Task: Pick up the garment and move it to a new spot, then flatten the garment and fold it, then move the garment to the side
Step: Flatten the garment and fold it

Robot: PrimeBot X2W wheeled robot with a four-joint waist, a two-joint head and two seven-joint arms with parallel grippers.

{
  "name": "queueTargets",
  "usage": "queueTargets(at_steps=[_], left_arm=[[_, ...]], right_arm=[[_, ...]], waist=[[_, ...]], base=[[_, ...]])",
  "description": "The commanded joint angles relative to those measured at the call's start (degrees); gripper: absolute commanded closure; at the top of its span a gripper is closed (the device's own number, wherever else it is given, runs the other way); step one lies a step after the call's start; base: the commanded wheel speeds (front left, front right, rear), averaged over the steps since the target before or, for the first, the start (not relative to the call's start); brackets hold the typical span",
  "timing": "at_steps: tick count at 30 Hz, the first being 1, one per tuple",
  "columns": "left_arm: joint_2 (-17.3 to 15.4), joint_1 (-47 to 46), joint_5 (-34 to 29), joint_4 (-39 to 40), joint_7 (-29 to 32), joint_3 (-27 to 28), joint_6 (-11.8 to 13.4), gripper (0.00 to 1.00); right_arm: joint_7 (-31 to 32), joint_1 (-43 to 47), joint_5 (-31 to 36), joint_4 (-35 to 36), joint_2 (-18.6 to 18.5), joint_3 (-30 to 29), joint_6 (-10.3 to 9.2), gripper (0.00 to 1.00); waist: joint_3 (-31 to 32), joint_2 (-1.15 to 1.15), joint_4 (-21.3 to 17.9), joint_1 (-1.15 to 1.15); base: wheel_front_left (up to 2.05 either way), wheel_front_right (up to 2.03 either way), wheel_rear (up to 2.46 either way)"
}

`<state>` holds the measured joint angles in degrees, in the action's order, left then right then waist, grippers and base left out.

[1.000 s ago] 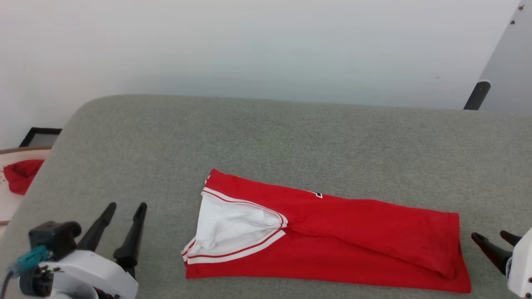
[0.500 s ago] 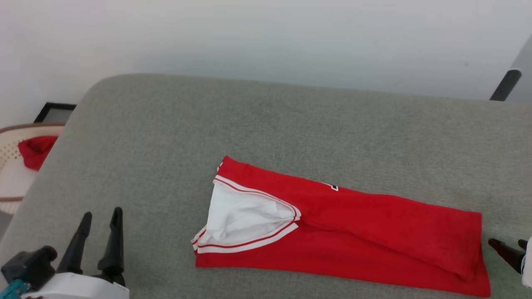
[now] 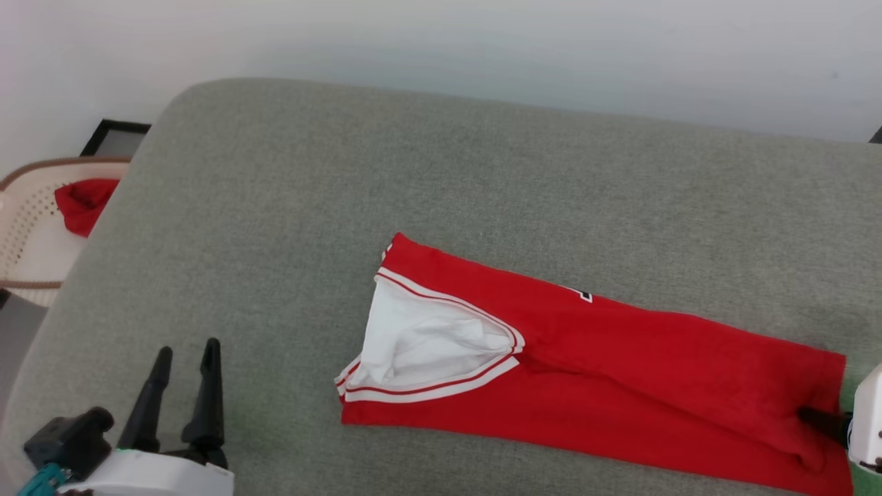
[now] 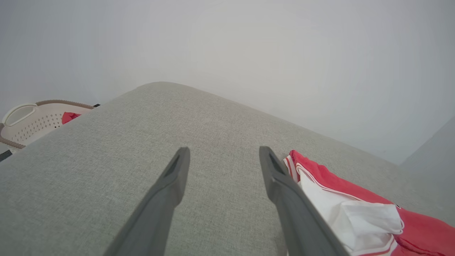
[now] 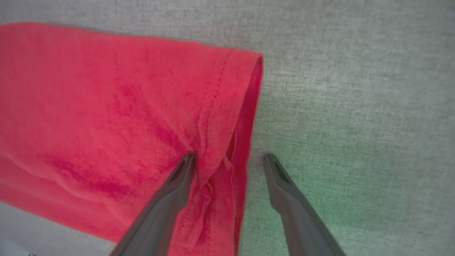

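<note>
The garment is a red shirt folded into a long strip, lying on the grey cushion with a white sleeve on top at its left end. My right gripper is open and straddles the hem at the strip's right end. One of its fingers rests over the red cloth and the other over bare cushion. In the head view that gripper shows at the right edge. My left gripper stands open over bare cushion, well left of the sleeve, holding nothing.
A cream laundry basket with a plain red cloth in it sits on the floor past the cushion's left edge. A black frame leans by the white wall behind. Bare cushion lies left of and beyond the garment.
The head camera has shifted, so the whole picture has slid. My right gripper has come in from the right onto the garment's hem. The garment lies as it did.
</note>
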<state>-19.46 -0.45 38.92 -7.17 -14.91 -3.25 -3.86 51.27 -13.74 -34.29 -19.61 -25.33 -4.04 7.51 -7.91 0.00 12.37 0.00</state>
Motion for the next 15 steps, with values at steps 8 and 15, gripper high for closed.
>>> queueTargets(at_steps=[8, 15], left_arm=[[2.85, -1.89, -1.89, -1.46, -0.26, 1.43, -2.06, 0.00], [4.61, -2.21, -2.69, -1.97, -0.26, 2.62, -2.86, 0.00]], right_arm=[[2.88, -2.68, -2.23, -5.52, -0.24, 5.97, -0.04, 1.00], [0.14, -5.93, -3.75, -7.08, -2.86, 8.47, -0.06, 1.00]], waist=[[-1.71, 0.00, 1.02, 0.00], [-2.10, 0.00, 1.02, 0.00]], base=[[0.00, 0.00, 0.00], [0.00, 0.00, 0.00]])
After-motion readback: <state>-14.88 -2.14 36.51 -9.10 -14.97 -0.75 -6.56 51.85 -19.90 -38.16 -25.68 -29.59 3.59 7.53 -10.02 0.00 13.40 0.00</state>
